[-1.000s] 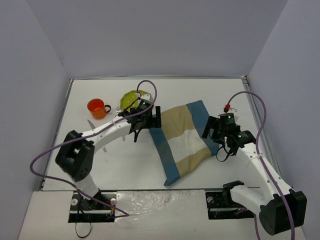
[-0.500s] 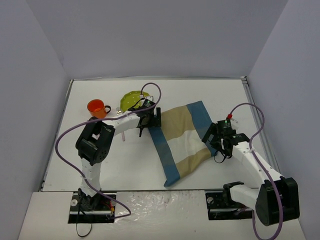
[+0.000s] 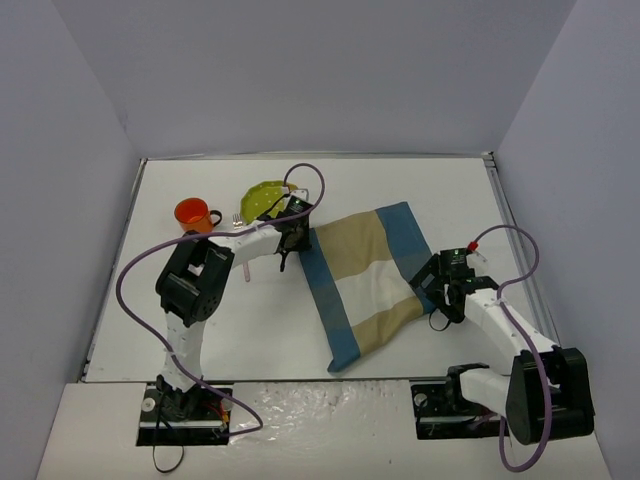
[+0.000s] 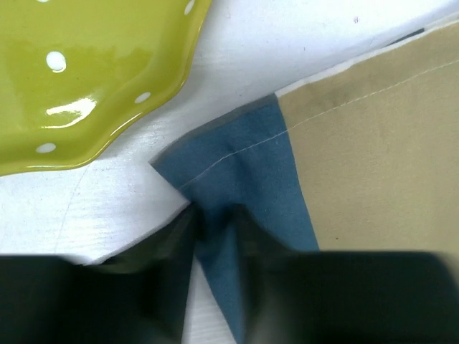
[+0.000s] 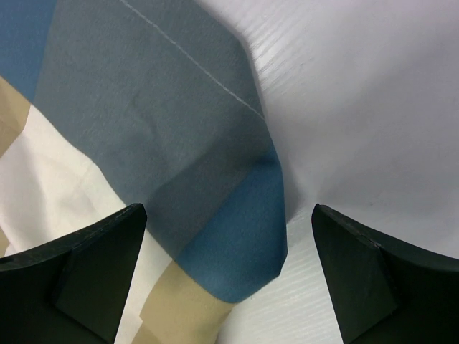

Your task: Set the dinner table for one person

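Stage: early, by my reading; the placemat (image 3: pixel 365 285) was out on the counter (image 3: pixel 400 180) but lay askew, with nothing set on it.
Counter: a wide, flat, plain white top that filled the space between the lavender walls and carried every item.
Left pincer (image 4: pixel 215 229): pressed together on the placemat's far-left blue corner, the cloth bunched into a ridge between its fingers.
Right pincer (image 5: pixel 226 279): spread wide, one finger on either side of the placemat's right blue corner, gripping nothing.
Left to do: square and flatten the placemat, then move the plate (image 3: pixel 262 197) and cup (image 3: pixel 192 214) onto or beside it.
Placemat: soft woven cloth in blocks of blue, tan and cream, with pale stitching along the hems; its near end was rumpled and turned under.
Plate: glossy yellow-green with white dots and a wavy rim, just beyond the pinched corner.
Cup: small, opaque orange, with a handle, left of the plate.
Cutlery: a small pale fork lay between cup and plate.
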You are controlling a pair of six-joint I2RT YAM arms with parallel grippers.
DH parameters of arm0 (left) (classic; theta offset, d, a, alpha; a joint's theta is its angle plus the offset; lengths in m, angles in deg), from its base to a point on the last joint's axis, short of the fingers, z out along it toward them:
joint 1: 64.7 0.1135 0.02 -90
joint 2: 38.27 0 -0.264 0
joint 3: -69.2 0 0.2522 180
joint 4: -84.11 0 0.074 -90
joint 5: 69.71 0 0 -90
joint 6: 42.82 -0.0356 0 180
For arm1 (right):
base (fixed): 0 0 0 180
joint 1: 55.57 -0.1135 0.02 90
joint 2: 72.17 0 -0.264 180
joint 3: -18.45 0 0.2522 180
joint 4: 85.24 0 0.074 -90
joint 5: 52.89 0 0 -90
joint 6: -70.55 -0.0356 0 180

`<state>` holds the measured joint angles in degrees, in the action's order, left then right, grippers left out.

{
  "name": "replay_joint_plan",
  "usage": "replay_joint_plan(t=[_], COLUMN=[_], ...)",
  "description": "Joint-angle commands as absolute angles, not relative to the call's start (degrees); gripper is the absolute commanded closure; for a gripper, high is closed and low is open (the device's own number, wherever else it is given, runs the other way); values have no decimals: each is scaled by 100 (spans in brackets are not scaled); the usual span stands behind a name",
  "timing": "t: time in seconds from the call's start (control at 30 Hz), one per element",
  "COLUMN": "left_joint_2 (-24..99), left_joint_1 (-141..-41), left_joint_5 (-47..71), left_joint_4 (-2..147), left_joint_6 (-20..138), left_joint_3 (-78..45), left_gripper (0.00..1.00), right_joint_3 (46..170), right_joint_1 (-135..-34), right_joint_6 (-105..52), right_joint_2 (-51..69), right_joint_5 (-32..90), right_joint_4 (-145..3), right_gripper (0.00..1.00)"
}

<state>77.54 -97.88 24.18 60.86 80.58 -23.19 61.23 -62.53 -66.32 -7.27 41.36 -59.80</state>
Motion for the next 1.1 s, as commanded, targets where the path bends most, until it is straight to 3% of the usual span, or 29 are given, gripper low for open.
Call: replay_joint_plan(t=[0.0, 0.23, 0.33, 0.4, 0.47, 0.5, 0.83, 0.93, 0.97, 1.03, 1.07], left_joint_2=[7798, 7535, 7503, 7461, 7296, 7231, 5947, 5948, 6002, 6168, 6257], left_joint_1=[-9741, -9731, -9725, -9731, -9723, -9717, -9715, -9715, -9711, -9704, -9704], left_joint_5=[2268, 2245, 2137, 2092, 2068, 2064, 2119, 2242, 2272, 2293, 2293], left_joint_4=[5990, 5892, 5863, 5849, 5848, 5832, 5674, 5747, 5783, 5881, 5986], left_joint_6=[7813, 7547, 7508, 7495, 7464, 7444, 7535, 7564, 7563, 7559, 7570], left_joint_3=[-2308, -2343, -2357, -2365, -2374, -2385, -2361, -2325, -2318, -2302, -2292], left_gripper=[97, 100, 100, 100, 100, 100, 100, 100, 100, 100, 100], right_joint_3=[6015, 5914, 5949, 6086, 6519, 6909, 9964, 10232, 10272, 10279, 10242], right_joint_1=[-6138, -6126, -6128, -6128, -6136, -6137, -6318, -6404, -6426, -6453, -6453], right_joint_6=[-6856, -6763, -6668, -6509, -6297, -6141, -4867, -4730, -4710, -4695, -4689], right_joint_2=[-445, 130, 247, 246, 191, 162, 295, 789, 961, 1253, 1333], right_joint_5=[4393, 4092, 4074, 4126, 4511, 4669, 6258, 6127, 6060, 5906, 5817], right_joint_4=[-6411, -7042, -7095, -7088, -6685, -6321, -4287, -4273, -4295, -4370, -4407], right_gripper=[4, 18, 48, 80, 98, 100, 100, 92, 79, 41, 27])
